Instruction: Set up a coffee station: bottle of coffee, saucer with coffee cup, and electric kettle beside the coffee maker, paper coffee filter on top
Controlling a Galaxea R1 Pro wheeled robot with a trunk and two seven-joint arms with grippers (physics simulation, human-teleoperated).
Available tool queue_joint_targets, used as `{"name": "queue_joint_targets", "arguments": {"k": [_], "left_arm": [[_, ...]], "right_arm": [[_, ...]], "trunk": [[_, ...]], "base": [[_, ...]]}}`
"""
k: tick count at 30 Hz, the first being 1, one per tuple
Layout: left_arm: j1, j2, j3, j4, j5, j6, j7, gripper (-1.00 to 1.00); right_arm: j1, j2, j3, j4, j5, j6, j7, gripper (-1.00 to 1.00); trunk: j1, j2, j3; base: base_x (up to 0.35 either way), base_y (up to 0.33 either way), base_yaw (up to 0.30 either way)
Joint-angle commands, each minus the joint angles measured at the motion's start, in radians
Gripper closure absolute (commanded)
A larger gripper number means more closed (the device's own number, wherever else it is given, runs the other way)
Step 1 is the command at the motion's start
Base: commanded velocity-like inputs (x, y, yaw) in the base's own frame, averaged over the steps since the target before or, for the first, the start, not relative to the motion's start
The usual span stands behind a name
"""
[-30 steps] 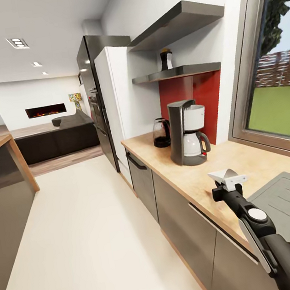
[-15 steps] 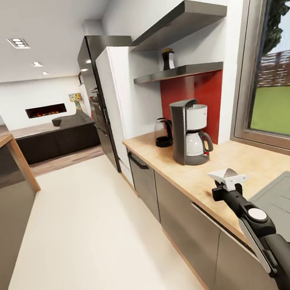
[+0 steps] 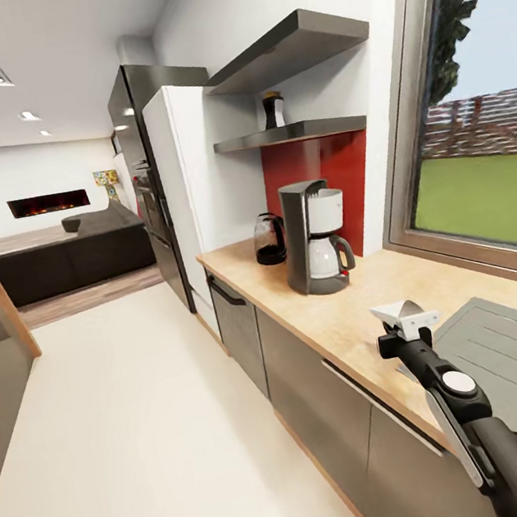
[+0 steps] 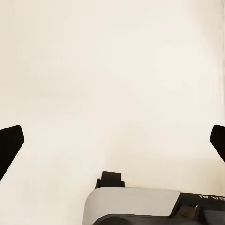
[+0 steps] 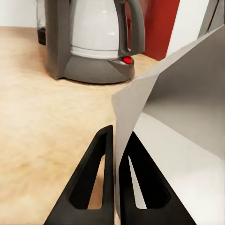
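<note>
The right gripper point(image 3: 406, 321) is closed on the paper coffee filter point(image 3: 396, 311), held above the kitchen countertop point(image 3: 342, 316) near its front edge. In the right wrist view the two black fingers point(image 5: 91, 180) meet with the filter's lower edge pinched between them, and the white cone point(image 5: 180, 131) fans outward from the fingertips, its far side cut off by the frame. The right arm's dark forearm point(image 3: 493, 439) rises from the lower corner of the head view.

The left gripper point(image 4: 112, 140) stands wide open: only two dark fingertips point(image 4: 9, 143) show at opposite edges of the left wrist view, with nothing between them and a pale, featureless surface behind.

The coffee maker point(image 3: 313, 238) stands upright on the countertop ahead of the filter, well apart from it, its white basket and carafe facing right, toward the window side. In the right wrist view its upper part is cut off; the carafe, dark handle and red switch point(image 5: 127, 59) remain visible. The electric kettle point(image 3: 270, 240) stands just beside the coffee maker on its far side, partly overlapped by it. The bottle of coffee point(image 3: 274, 110) stands on the kitchen shelf point(image 3: 289, 132) above the red wall panel point(image 3: 312, 172); its label is too small to make out. A thicker shelf point(image 3: 285, 47) hangs higher. A grey drainboard point(image 3: 505, 358) lies inset in the countertop to the right of the gripper, below the window point(image 3: 474, 152).
</note>
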Motion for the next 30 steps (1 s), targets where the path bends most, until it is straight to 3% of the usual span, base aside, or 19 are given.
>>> {"name": "queue_joint_targets", "arguments": {"k": [1,18,30], "left_arm": [[0.000,0.000,0.001,-0.001,0.001,-0.001,0.000,-1.00],[0.000,0.000,0.001,-0.001,0.001,-0.001,0.001,-1.00],[0.000,0.000,0.001,-0.001,0.001,-0.001,0.001,-1.00]], "right_arm": [[-0.001,0.000,-0.001,-0.001,0.003,0.006,0.003,1.00],[-0.001,0.000,0.000,-0.001,0.003,0.006,0.003,1.00],[0.000,0.000,0.000,-0.001,0.003,0.006,0.003,1.00]], "trunk": [[0.000,-0.001,-0.001],[0.000,-0.001,-0.001],[0.000,-0.001,-0.001]], "base": [[0.000,0.091,-0.182],[0.052,0.245,-0.035],[0.085,0.084,-0.167]]}}
